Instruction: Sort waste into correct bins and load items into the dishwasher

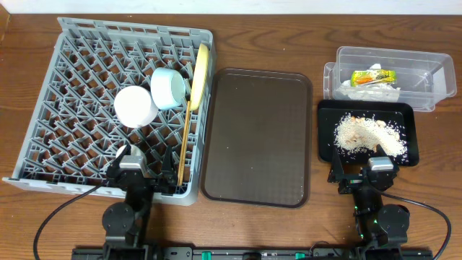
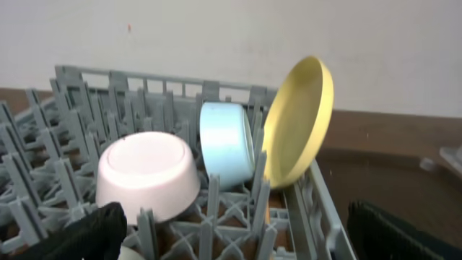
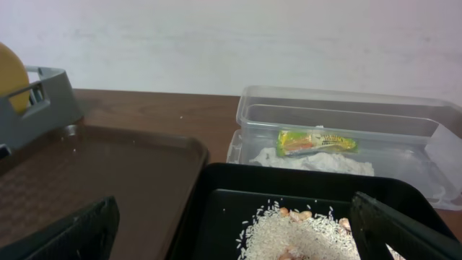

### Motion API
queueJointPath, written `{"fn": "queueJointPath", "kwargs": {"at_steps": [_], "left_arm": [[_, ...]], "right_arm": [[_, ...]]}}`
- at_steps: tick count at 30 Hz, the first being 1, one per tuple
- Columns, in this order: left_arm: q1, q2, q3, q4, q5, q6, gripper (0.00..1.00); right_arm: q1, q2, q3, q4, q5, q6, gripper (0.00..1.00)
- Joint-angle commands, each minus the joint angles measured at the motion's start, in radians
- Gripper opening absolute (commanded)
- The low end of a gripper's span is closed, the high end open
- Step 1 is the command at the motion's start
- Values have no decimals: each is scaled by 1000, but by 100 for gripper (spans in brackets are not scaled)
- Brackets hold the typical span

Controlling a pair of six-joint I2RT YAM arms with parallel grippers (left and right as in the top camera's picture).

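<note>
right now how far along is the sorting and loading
Done: white bowl, light blue bowl, yellow plate, chopsticks in the rack; wrapper in clear tub; rice scraps in black tray. In hand: nothing, left gripper and right gripper open. Left: the small cup, not clearly visible.

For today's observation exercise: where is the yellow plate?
Overhead view: the yellow plate stands on edge at the right side of the grey rack, beside the light blue bowl.

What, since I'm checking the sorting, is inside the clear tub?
The clear tub holds a yellow-green snack wrapper lying on crumpled white paper. Anything beneath the paper is covered.
</note>
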Motion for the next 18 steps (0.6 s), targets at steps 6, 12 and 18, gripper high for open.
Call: {"fn": "queueJointPath", "kwargs": {"at_steps": [6, 12, 18], "left_arm": [[3, -12, -37, -70, -19, 28, 97], [3, -11, -37, -70, -19, 27, 97], [3, -10, -37, -70, -19, 27, 97]], "right_arm": [[-8, -6, -2, -4, -7, -14, 99], [-8, -6, -2, -4, -7, -14, 99], [-8, -6, -2, -5, -7, -14, 99]]}}
